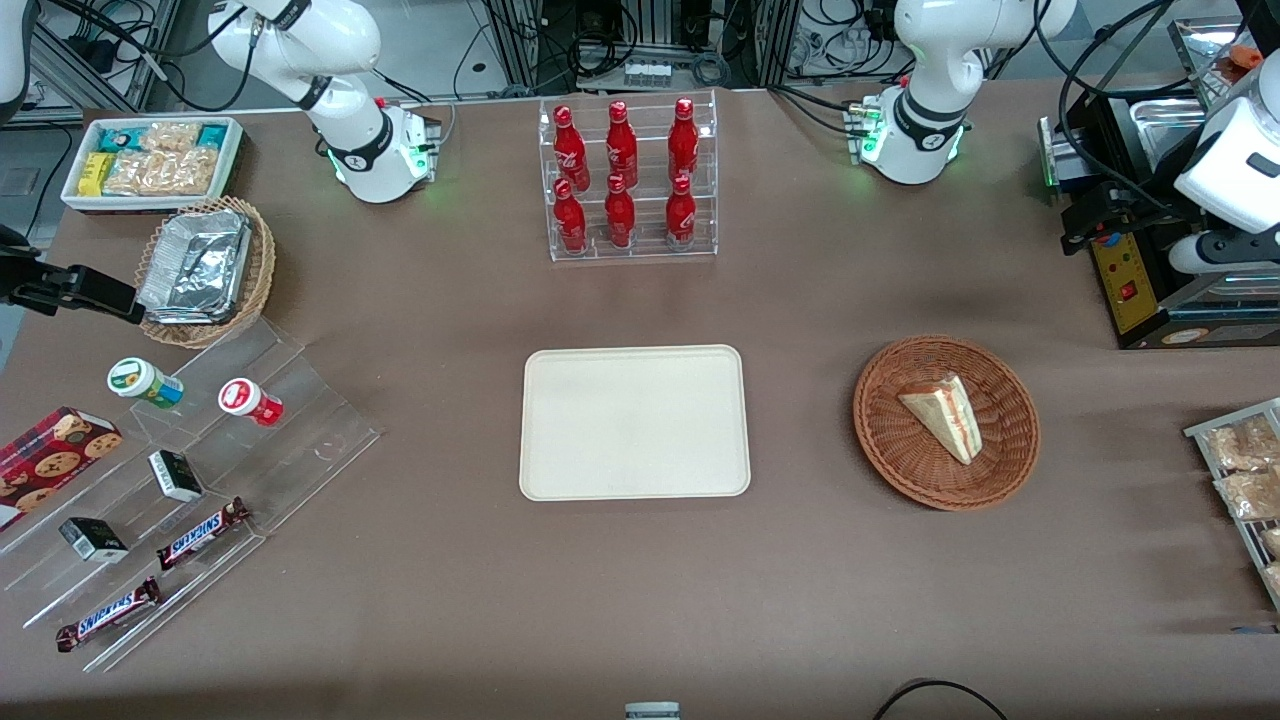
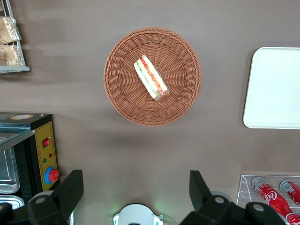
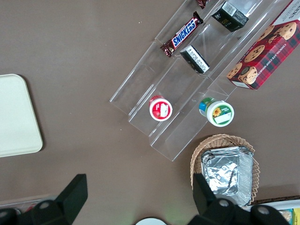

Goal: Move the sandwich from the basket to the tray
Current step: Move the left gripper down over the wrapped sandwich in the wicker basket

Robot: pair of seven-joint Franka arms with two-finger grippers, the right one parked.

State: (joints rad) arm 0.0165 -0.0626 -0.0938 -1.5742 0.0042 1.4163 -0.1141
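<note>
The sandwich (image 1: 945, 412) (image 2: 151, 78), a pale wedge with red and green filling, lies in the round reddish-brown basket (image 1: 889, 452) (image 2: 117, 96). The cream tray (image 1: 634, 421) (image 2: 276, 89) lies flat beside the basket, toward the parked arm's end, with nothing on it. My left gripper (image 1: 1087, 222) (image 2: 135, 183) hangs high above the table near the working arm's end, farther from the front camera than the basket. It is open, with nothing between its black fingers (image 2: 70, 187).
A clear rack of red bottles (image 1: 630, 180) (image 2: 274, 196) stands farther back than the tray. A black machine with a yellow panel (image 1: 1140, 285) (image 2: 35, 154) sits beneath the gripper. A wire rack of bagged snacks (image 1: 1245, 480) (image 2: 9, 37) lies at the table edge.
</note>
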